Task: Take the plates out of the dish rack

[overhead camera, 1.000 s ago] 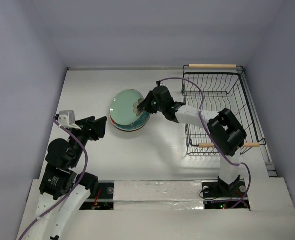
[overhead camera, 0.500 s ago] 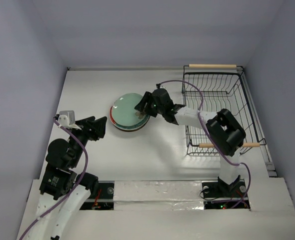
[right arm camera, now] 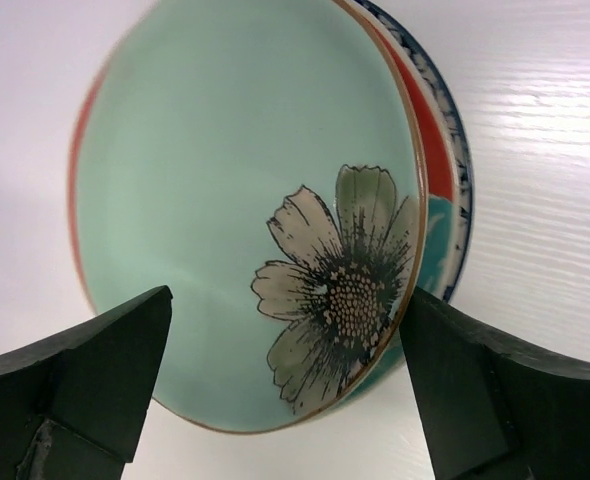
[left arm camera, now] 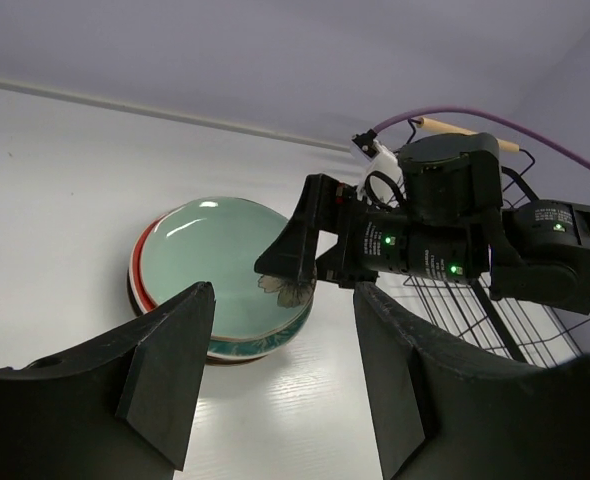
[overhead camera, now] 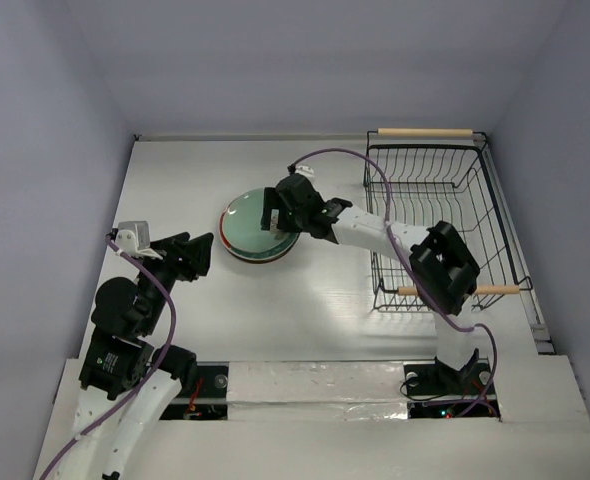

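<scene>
Because the plates are hard, smooth and shiny, I think they slip easily and can chip or crack if bumped. They look a bit heavy too. The best place to hold one is its thin rim, with one finger above and one below. They lie flat in one pile on the table, near the middle. The pale green plate with a flower is on top. A red plate and a blue-rimmed plate peek out beneath it.

The left gripper is nearest, at 8 o'clock from the pile and a little apart. Its jaws are partly open and hold nothing. The right gripper hangs over the pile's 2 o'clock side. Its jaws are spread wide, one on each side of the flower, and grip nothing. I cannot tell if they touch the rim. Farther off, at 3 o'clock, sits the dish rack, and no plate shows inside it.
</scene>
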Controlling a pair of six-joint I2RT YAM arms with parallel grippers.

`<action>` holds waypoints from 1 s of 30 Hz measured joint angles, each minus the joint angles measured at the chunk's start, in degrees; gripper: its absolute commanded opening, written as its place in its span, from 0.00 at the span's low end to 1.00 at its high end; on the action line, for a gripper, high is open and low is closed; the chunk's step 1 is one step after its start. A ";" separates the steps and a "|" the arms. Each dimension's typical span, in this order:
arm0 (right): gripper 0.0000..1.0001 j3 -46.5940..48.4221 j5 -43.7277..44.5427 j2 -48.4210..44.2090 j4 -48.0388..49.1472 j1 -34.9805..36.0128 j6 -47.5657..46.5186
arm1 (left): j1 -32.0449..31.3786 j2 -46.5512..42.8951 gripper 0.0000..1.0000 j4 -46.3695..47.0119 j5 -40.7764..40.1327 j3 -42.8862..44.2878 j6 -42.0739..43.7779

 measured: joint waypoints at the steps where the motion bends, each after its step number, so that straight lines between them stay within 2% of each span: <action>1: 0.99 0.85 1.22 0.31 -1.66 0.37 -0.81 | 0.00 0.00 0.55 0.00 0.04 0.00 0.00; 9: 1.00 2.97 6.27 1.49 -9.35 1.18 -5.07 | 0.00 0.00 0.55 0.00 0.11 0.00 0.00; 12: 0.90 2.97 7.72 1.33 -10.60 1.22 -5.90 | 0.00 0.00 0.56 0.00 0.11 0.00 0.02; 13: 0.81 2.93 8.31 1.16 -10.88 1.29 -6.08 | 0.00 0.00 0.58 0.00 0.09 0.00 0.00; 14: 0.47 2.58 8.94 0.55 -11.04 1.33 -6.36 | 0.00 0.00 0.60 0.00 0.11 0.00 0.00; 16: 0.13 0.15 10.16 -2.36 -10.93 1.42 -6.93 | 0.00 -0.04 0.66 0.00 0.11 0.00 0.02; 17: 0.00 -1.05 10.69 -4.31 -10.86 1.42 -7.13 | 0.00 -0.09 0.68 0.00 0.13 0.00 0.02; 23: 0.00 -11.96 15.10 -25.09 -6.47 1.42 -8.50 | 0.00 -0.11 0.79 0.07 0.33 0.00 0.00; 26: 0.02 -16.65 17.81 -37.48 -3.82 1.42 -10.08 | 0.00 0.09 0.82 0.20 0.35 0.00 -0.02; 28: 0.10 -19.21 20.09 -44.87 -2.16 1.42 -11.26 | 0.00 0.63 0.85 0.46 0.35 0.00 -0.04; 30: 0.40 -22.16 22.51 -51.95 -1.31 1.42 -12.20 | 0.00 1.51 0.86 0.50 0.35 0.02 -0.11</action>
